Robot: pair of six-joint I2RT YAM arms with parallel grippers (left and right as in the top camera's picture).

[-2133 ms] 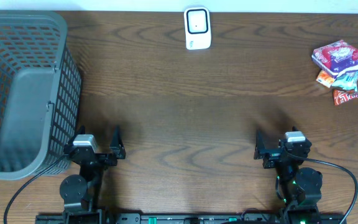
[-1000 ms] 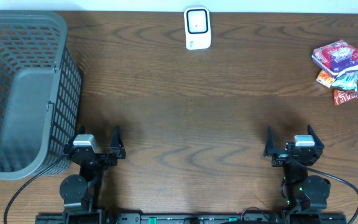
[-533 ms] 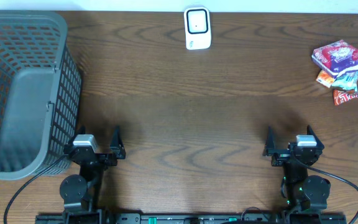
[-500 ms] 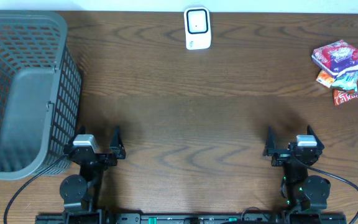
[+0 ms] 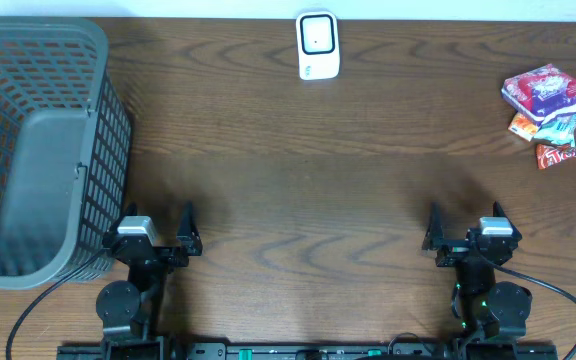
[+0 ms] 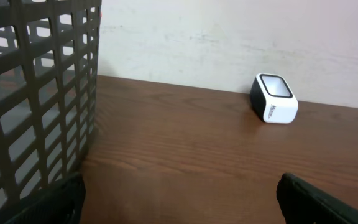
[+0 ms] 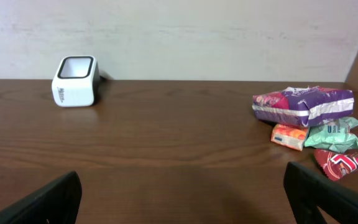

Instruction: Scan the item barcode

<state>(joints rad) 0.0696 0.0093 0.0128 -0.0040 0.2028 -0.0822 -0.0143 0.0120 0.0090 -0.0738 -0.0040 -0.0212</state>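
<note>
On the table (image 5: 298, 180), a basket (image 5: 108, 160) sits at the left edge, a scanner (image 5: 317, 45) at the far edge near the middle, and snack packets (image 5: 550, 110) far right.

Both arms sit folded low, left pincer (image 5: 158, 220) and right pincer (image 5: 465, 222) spread wide and empty.
</note>
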